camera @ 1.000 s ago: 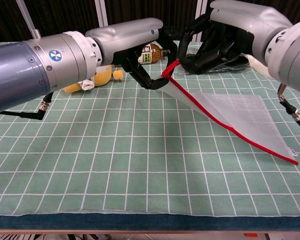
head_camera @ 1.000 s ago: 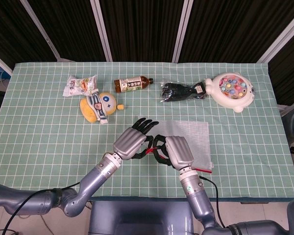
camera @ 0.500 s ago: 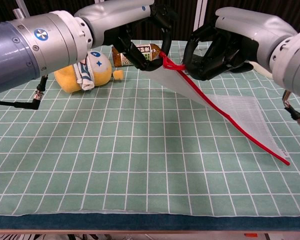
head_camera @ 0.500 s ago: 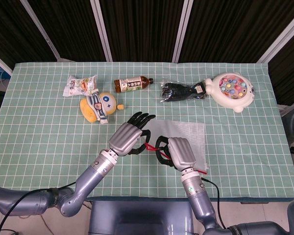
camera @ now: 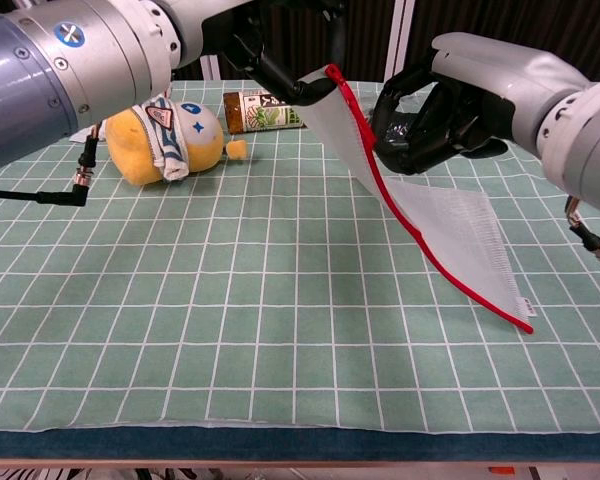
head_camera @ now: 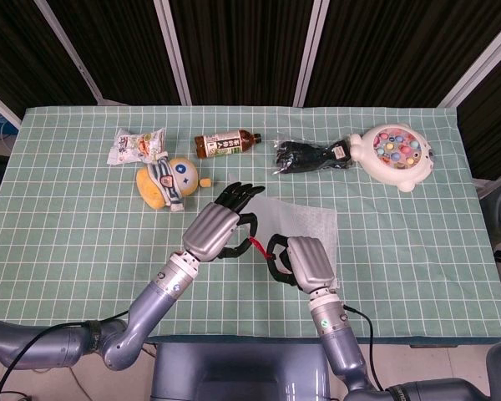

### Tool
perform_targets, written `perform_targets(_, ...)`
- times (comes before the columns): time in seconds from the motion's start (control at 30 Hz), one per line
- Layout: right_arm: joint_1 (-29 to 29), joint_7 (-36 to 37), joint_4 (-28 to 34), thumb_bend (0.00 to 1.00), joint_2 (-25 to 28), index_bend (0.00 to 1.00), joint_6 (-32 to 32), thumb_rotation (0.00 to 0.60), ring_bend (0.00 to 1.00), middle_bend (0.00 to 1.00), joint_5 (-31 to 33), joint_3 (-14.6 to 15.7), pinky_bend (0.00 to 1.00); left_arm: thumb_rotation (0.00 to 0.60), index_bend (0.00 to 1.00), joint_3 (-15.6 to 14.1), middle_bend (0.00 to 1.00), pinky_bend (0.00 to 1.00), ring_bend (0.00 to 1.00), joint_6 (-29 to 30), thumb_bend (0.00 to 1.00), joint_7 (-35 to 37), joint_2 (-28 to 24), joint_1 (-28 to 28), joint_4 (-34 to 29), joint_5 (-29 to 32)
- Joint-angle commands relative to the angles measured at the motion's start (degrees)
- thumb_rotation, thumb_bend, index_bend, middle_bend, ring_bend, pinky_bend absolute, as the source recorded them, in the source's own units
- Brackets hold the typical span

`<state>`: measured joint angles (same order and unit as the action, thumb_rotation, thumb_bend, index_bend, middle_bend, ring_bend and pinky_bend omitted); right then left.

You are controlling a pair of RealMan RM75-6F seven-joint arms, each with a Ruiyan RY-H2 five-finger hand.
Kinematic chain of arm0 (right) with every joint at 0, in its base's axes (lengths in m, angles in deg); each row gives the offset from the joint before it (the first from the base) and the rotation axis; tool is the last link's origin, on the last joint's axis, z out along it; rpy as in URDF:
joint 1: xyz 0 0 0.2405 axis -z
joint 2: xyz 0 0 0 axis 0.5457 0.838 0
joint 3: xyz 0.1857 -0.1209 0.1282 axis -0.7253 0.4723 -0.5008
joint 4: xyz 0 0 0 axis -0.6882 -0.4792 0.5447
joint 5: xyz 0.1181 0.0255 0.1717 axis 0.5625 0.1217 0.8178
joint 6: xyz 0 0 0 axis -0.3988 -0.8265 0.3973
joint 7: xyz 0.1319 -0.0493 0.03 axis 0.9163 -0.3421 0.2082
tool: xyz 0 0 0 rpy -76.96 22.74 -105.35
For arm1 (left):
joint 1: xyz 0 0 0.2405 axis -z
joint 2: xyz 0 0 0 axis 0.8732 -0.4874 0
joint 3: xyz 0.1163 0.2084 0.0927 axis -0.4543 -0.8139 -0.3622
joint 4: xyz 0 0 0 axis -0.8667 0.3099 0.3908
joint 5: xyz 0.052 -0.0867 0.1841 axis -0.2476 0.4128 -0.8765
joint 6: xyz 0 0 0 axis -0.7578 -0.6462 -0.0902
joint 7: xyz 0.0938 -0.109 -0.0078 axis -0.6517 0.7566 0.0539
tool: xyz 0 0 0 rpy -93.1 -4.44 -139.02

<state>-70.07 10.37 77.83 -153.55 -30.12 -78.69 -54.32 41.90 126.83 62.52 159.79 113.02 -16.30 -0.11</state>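
The desk (head_camera: 58, 242) was covered with a green cloth marked in a white grid, and behind it hung dark curtains between pale slanting posts. Near the middle of it the left hand (head_camera: 210, 231) and the right hand (head_camera: 305, 261) stood close together, with a white mesh bag (camera: 450, 235) edged in red between them. The left hand's fingers (camera: 280, 75) pinched the top corner of the bag's red edge and held it up off the cloth, so that the mesh hung down in a slanting sheet toward the right, its lower end resting on the desk below and to the right of the right hand. The right hand's fingers (camera: 420, 125) were curled in against the mesh just beside the red edge, lower than the left hand's grip; whether they truly clamped it or only pressed against it I could not tell. Beyond the left hand's fingers lay a yellow plush toy (head_camera: 169, 183), and further off a snack packet (head_camera: 137, 144) and a brown bottle (head_camera: 226, 144) on its side. Beyond the right hand's fingers lay a black bundle (head_camera: 311, 155), and right beside it on the right a white fishing toy (head_camera: 397, 154) with coloured pieces.
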Motion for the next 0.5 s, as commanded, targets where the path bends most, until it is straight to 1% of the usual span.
perform_targets(0.03, 0.1, 0.1, -0.2, 0.59, 0.1, 0.73, 0.0, 0.6, 1.0, 1.0, 0.2, -0.1, 1.0, 0.6, 0.62, 0.2, 0.07, 0.0, 0.0, 0.2, 0.4, 0.2, -0.1, 0.0, -0.1, -0.2)
perform_targets(0.5, 0.5, 0.8, -1.4, 0.59, 1.4, 0.73, 0.4, 0.6, 1.0, 1.0, 1.3, -0.9, 1.0, 0.6, 0.62, 2.2, 0.08, 0.0, 0.0, 2.2, 0.4, 1.3, 0.3, 0.2, -0.6, -1.2)
